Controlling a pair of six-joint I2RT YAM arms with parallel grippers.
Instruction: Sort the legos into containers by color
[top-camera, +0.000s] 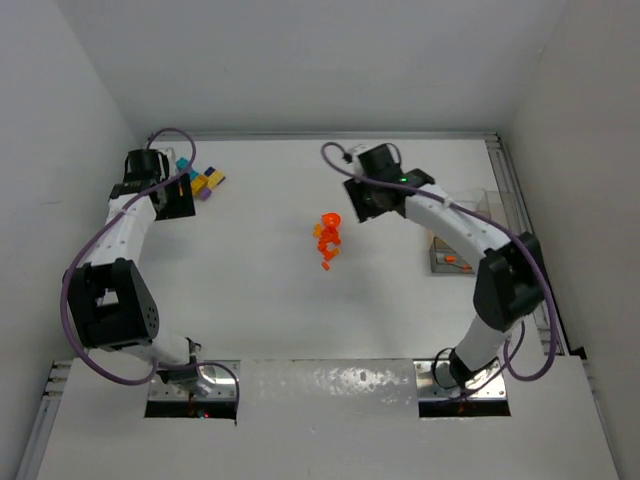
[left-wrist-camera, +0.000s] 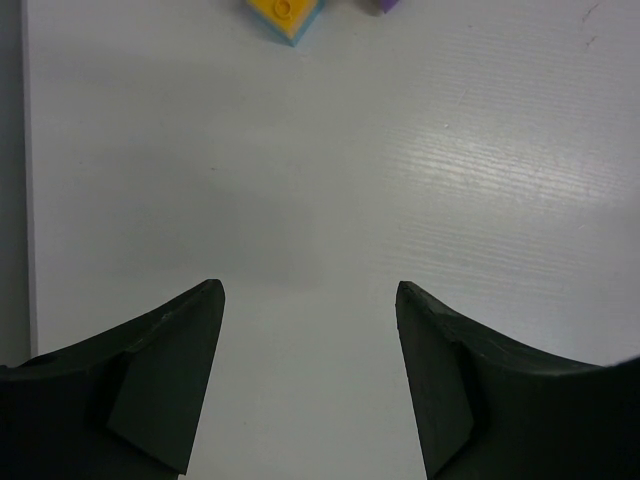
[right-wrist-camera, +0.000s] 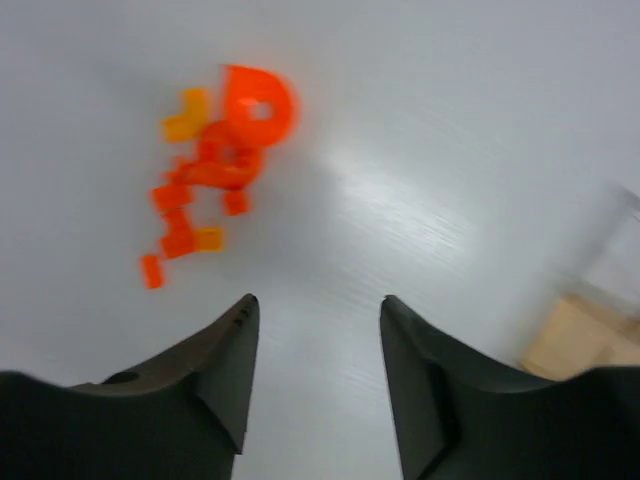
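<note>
Centrally, a heap of orange legos (top-camera: 328, 238) lies on the desk (top-camera: 260, 290), just left of the right hand (right-wrist-camera: 315, 300), nearer it than the left hand (left-wrist-camera: 310, 290); both hands gape, empty.

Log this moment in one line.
left gripper: open, empty | right gripper: open, empty, near orange legos | mixed legos: by left gripper | containers: right side

The white counter (left-wrist-camera: 300, 200) is smooth with fine ribbing and a soft sheen, the orange legos (right-wrist-camera: 215, 185) look like glossy, slightly translucent plastic, the left pincer (left-wrist-camera: 310, 290) and right pincer (right-wrist-camera: 318, 300) are matt black plastic, and the containers (top-camera: 450, 264) are clear plastic.
</note>
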